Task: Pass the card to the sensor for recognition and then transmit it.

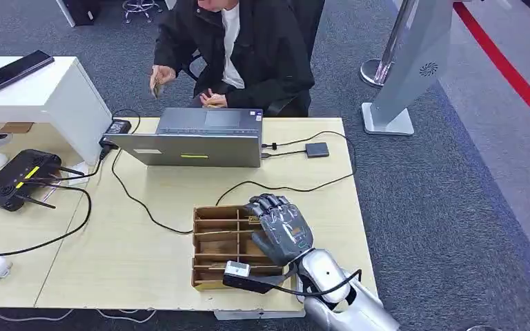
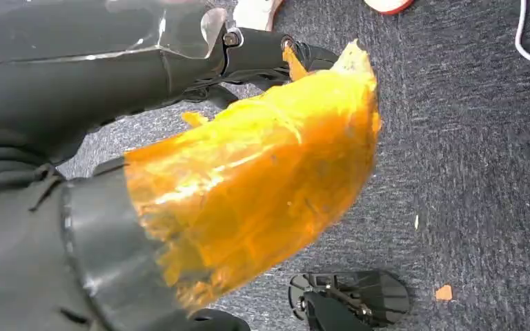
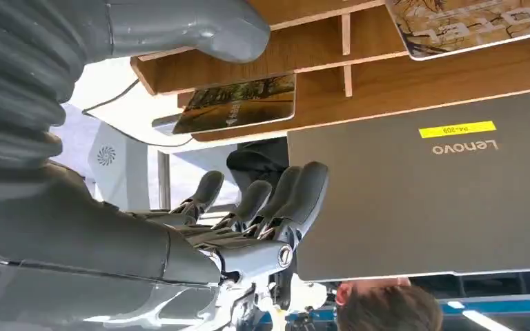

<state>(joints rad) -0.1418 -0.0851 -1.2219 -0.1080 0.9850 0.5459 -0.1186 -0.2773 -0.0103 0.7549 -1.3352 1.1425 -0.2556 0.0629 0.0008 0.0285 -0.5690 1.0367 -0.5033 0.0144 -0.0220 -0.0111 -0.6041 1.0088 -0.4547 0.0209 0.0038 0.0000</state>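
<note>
since the card still lies in a slot of the wooden organiser near the table's front edge, nothing is held yet; the right hand hovers at the organiser's right end, fingers loosely curled and apart, empty. reaching in could miss the thin card or shove the light organiser off its spot. the small sensor lies beyond, beside the laptop, its cable ready to snag. how the left hand stands cannot be told.

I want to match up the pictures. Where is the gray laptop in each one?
Head view: laptop at the table's far side, behind the wooden card rack.
Left wrist view: not in it.
Right wrist view: laptop fills the right side, lid toward us.
Shared landmark: the card rack.
</note>
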